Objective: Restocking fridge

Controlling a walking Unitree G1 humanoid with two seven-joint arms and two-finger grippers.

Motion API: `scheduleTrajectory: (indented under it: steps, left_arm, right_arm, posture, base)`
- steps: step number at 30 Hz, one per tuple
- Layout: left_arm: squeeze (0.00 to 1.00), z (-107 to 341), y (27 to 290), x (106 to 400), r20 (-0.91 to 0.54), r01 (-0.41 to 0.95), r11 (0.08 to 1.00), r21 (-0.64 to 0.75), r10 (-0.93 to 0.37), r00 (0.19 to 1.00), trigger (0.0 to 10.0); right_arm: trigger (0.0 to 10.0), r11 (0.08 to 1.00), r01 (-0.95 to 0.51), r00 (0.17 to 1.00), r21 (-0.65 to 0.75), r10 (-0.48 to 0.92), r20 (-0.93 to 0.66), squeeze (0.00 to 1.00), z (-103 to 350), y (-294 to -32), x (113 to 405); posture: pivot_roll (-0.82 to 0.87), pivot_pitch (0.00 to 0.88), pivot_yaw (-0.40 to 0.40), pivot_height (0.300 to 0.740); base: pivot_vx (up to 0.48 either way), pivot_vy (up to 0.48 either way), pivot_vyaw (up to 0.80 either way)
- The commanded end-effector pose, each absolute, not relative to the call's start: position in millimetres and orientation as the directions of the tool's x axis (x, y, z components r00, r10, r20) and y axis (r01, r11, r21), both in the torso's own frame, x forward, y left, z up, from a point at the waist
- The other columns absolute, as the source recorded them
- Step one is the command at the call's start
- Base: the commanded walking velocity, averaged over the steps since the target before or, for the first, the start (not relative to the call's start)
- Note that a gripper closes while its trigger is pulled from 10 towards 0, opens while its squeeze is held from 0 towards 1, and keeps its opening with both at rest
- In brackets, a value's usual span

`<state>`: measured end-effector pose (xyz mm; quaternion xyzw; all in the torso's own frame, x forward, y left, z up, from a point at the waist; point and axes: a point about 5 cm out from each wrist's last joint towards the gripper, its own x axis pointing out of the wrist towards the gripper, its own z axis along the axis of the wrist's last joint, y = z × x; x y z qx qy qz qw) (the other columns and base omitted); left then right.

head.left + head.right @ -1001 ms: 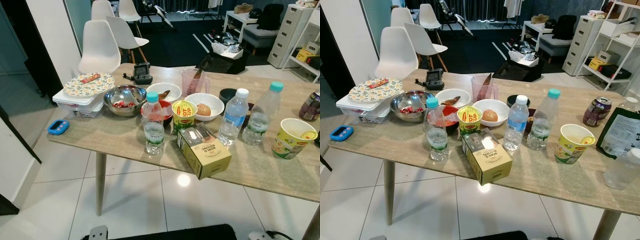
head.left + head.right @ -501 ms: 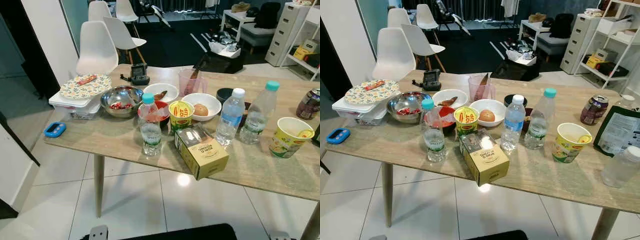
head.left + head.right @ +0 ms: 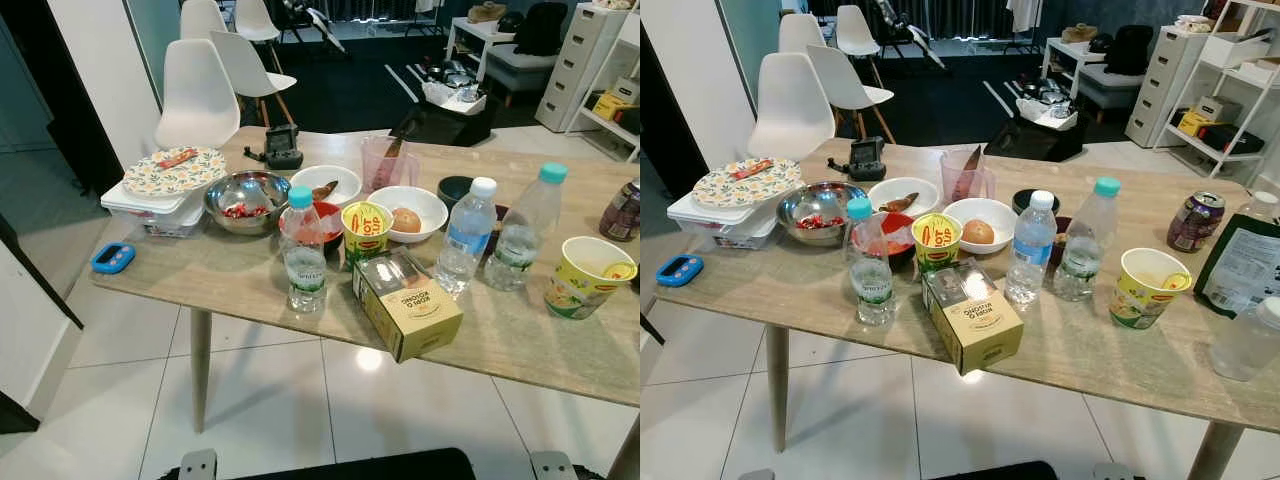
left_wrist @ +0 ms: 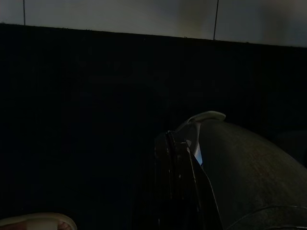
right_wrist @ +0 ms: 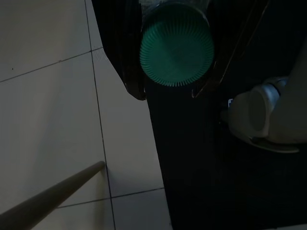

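- The bottle [image 5: 176, 45] shows end-on in the right wrist view as a round green ribbed cap; the body behind it is hidden.
- It hangs low at the robot's side, over the tiled floor [image 5: 48, 96] and near a slanting table leg [image 5: 48, 203].
- The right claw [image 5: 168, 93] has one black finger on each side of the cap, close against it, so it appears to be pinching the bottle just under the cap.
- Handling, as a judgement: a thin plastic bottle is fairly light if part-filled, smooth and a little slippery, and its wall gives under a squeeze. The neck below the cap is the stiffest place, and the cap's lip stops it sliding out, so the present hold looks sound. It may swing as the robot walks.
- The left claw [image 4: 180, 182] hangs idle in deep shade; whether it is spread or closed cannot be told.
- Ahead stands the table [image 3: 250, 275] with more stock: a teal-capped bottle [image 3: 305, 255] near the front, a white-capped one [image 3: 466, 235] and a second teal-capped one [image 3: 525, 225] side by side to the right.
- A yellow box [image 3: 405, 305] lies at the front edge, just behind it a noodle cup [image 3: 367, 228], and another cup [image 3: 588, 275] sits far right.
- Further back are a white bowl with an egg [image 3: 408, 212] and a steel bowl [image 3: 247, 198].
- All of these are well apart from both claws.
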<state>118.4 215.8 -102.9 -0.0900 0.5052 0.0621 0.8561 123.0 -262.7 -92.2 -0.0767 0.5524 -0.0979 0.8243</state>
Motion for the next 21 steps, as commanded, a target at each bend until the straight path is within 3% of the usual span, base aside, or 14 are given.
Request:
scheduleTrajectory:
  steps: [1,21]
  left_arm:
    - [0.0,-103.7,212.2,119.0,-0.881,-0.188,0.978,-0.092,0.009,0.473,10.0]
    - [0.0,-104.6,212.5,116.0,-0.885,-0.196,0.977,-0.086,0.015,0.465,10.0]
  right_arm:
    - [10.0,0.964,0.077,0.358,-0.255,-0.266,-0.895,0.0,-92.0,-266.5,120.0]
    - [10.0,0.967,0.064,0.34,-0.248,-0.255,-0.905,0.0,-96.1,-260.3,113.1]
  posture:
    - [-0.01,0.0,-0.039,0.74]
    - [-0.02,0.0,-0.023,0.74]
  base:
    - [0.0,0.0,0.0]
    - [-0.261,0.0,0.0]
